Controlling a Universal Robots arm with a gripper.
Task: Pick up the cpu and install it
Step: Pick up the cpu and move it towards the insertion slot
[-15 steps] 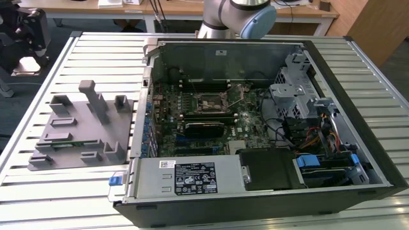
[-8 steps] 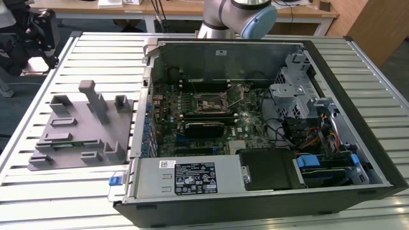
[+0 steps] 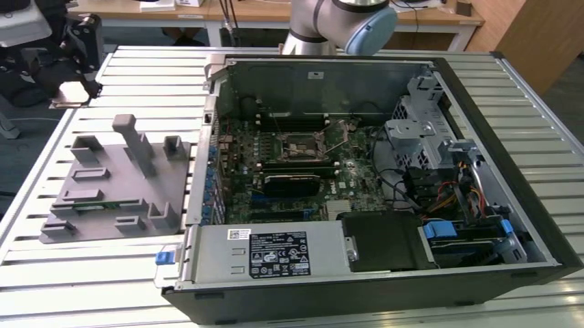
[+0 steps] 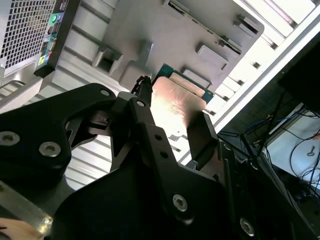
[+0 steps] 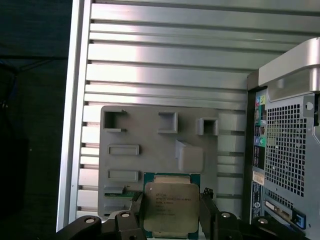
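Note:
My gripper (image 5: 171, 212) is shut on the cpu (image 5: 170, 205), a flat square chip with a silver-grey metal top and a green rim. One black finger (image 5: 136, 207) presses on each of two opposite edges of the chip. The second wrist view has the cpu (image 4: 176, 100) between the same fingers, its top catching the light. In the exterior view the gripper (image 3: 75, 87) holds the cpu (image 3: 70, 93) in the air above the table's far corner at that view's left, beyond the grey fixture plate (image 3: 119, 184). The motherboard socket (image 3: 301, 147) sits in the open computer case, well apart from the chip.
The grey fixture plate (image 5: 150, 145) has raised holders and a green memory stick (image 3: 96, 203) in one slot. The open case (image 3: 511, 205) holds cables, drive bays and a power supply (image 3: 264, 253). The slatted metal table (image 3: 91, 273) ends close to the gripper. Desks stand behind.

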